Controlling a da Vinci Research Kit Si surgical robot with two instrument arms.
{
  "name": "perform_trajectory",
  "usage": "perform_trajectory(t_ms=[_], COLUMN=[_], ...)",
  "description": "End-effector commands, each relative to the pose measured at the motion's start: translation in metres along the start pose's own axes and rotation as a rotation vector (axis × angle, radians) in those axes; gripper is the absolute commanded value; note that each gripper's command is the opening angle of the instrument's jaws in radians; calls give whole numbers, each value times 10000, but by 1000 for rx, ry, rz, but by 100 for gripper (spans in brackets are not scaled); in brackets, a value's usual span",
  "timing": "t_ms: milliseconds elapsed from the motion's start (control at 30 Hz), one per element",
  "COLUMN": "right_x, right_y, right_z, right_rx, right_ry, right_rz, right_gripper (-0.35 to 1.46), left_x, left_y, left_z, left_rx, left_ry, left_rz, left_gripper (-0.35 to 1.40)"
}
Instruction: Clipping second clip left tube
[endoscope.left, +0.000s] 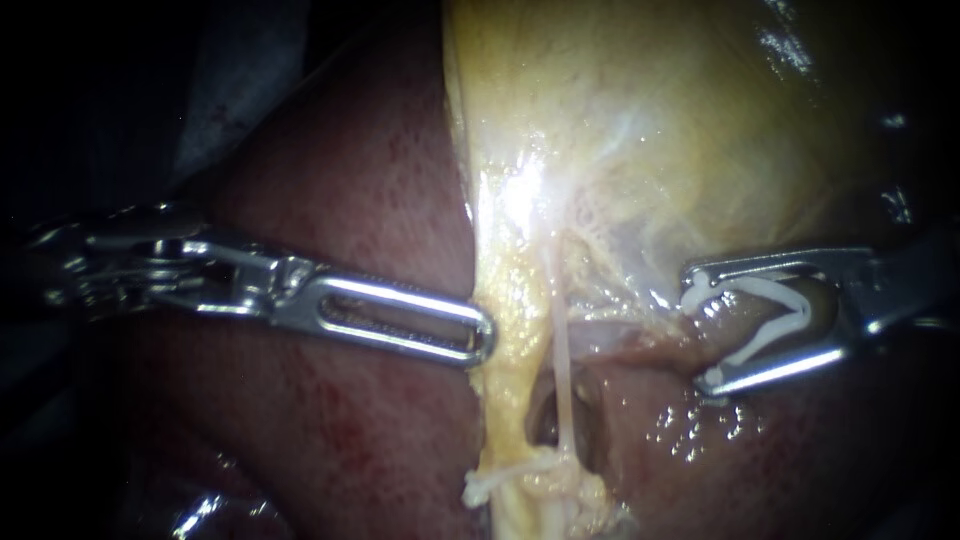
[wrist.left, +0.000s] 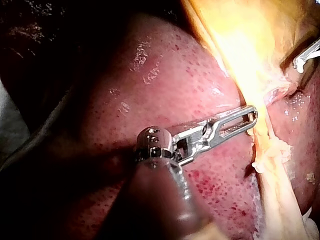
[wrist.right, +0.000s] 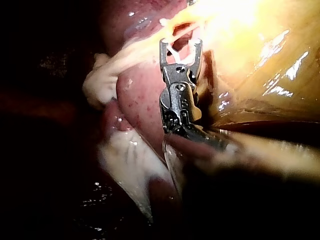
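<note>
Tube (endoscope.left: 563, 375), thin and pale, runs straight down the middle of the endoscope view, from the yellowish gallbladder (endoscope.left: 640, 130) above to a whitish lump (endoscope.left: 495, 485) below, with dark red liver (endoscope.left: 340, 180) to its left. Right instrument (endoscope.left: 705, 330) sits near the tube without touching it. Its 2 jaws stand wide apart and carry an open white clip (endoscope.left: 770, 312) between them, mouth facing the tube. Left instrument (endoscope.left: 485, 337) lies across the liver, tip against the yellow strip (endoscope.left: 505, 400) beside the tube; I cannot tell whether it pinches that strip.
</note>
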Motion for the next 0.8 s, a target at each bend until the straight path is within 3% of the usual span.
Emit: perform_trajectory(t_ms=[33, 300, 567, 800], right_x=[0, 1, 3, -1], right_y=[0, -1, -5, -10], right_z=[0, 4, 18, 38], right_rx=[0, -2, -14, -4], right_ry=[0, 0, 1, 0], right_rz=[0, 0, 0, -4], right_gripper=[51, 51, 54, 55], left_x=[0, 1, 6, 6], left_y=[0, -5, -35, -45], left_z=[0, -3, -16, -28], left_rx=[-1, 1, 11, 17], left_ry=[0, 1, 6, 9], left_rz=[0, -1, -5, -9], left_gripper=[-35, -35, -35, -35])
